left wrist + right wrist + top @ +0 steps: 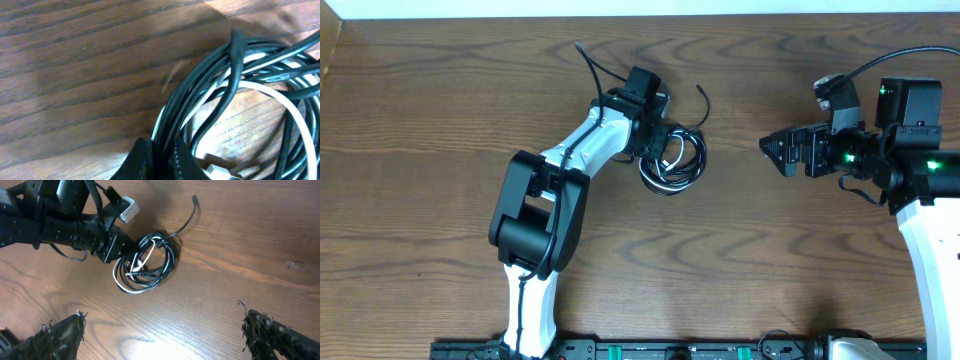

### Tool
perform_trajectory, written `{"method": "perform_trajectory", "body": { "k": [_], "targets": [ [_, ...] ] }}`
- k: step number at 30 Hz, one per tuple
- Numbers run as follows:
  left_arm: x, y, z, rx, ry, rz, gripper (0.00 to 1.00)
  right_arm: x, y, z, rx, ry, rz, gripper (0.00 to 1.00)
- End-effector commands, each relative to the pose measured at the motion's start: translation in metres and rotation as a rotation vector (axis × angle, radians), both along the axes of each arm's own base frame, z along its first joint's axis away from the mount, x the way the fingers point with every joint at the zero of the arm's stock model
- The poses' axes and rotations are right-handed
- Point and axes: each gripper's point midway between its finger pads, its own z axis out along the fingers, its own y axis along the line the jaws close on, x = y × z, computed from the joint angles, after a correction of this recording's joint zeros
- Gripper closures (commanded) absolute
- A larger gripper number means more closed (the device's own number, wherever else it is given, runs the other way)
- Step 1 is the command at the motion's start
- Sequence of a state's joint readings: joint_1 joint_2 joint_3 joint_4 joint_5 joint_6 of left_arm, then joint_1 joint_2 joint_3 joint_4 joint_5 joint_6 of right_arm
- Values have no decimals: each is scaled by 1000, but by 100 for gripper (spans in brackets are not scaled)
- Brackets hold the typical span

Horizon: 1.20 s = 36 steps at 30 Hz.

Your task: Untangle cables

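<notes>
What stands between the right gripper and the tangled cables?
Nothing visible. Only bare table lies between the open right gripper and the cables. The left gripper is shut on them from the opposite side, outside that path.

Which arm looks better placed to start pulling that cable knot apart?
Probably left. The left gripper is shut on strands of the cables; the right gripper stands open, well clear of them.

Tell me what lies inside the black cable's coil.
The white cable loops inside the black cable, its plug there too, with table showing between. The left gripper, shut on black strands, covers the coil's upper-left edge.
</notes>
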<state>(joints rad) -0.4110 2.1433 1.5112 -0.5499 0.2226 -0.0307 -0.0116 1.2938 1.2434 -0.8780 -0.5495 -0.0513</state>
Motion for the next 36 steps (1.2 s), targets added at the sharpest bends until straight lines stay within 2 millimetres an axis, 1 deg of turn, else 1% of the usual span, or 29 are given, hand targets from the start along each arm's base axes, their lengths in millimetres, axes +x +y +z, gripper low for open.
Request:
{"method": "perform_trajectory", "body": {
  "k": [1, 4, 8, 12, 14, 17, 20, 23, 25, 27, 29, 32, 36],
  "targets": [
    [1, 5, 8, 14, -3, 27, 92, 0, 3, 0, 9, 7, 0, 1],
    [4, -3, 44, -45, -61, 17, 92, 0, 3, 1, 9, 3, 0, 1],
    [1, -12, 112, -148, -161, 0, 93, 3, 3, 3, 10, -8, -1, 1],
    [-11, -10, 175, -225, -250, 25, 93, 7, 4, 6, 33, -10, -27, 1],
    [-19, -7, 201, -248, -288, 33, 93, 9, 8, 9, 45, -18, -27, 1],
    [-32, -1, 227, -271, -314, 49, 92, 12, 19, 14, 63, -39, -14, 2],
    [-41, 3, 237, -285, -307, 75, 93, 13, 33, 20, 77, -64, 12, 7],
    [-46, 5, 236, -294, -271, 118, 93, 14, 49, 23, 90, -78, 46, 14],
    [-49, 7, 234, -296, -245, 144, 92, 15, 60, 21, 101, -71, 64, 19],
    [-53, 4, 233, -315, -217, 148, 93, 15, 69, 16, 106, -53, 76, 24],
    [-59, -4, 235, -360, -191, 120, 93, 15, 75, 10, 107, -32, 91, 26],
    [-66, -14, 239, -416, -153, 89, 92, 16, 84, -2, 108, 7, 104, 34],
    [-74, -23, 243, -479, -105, 75, 93, 20, 95, -13, 125, 51, 101, 41]
  ]
}}
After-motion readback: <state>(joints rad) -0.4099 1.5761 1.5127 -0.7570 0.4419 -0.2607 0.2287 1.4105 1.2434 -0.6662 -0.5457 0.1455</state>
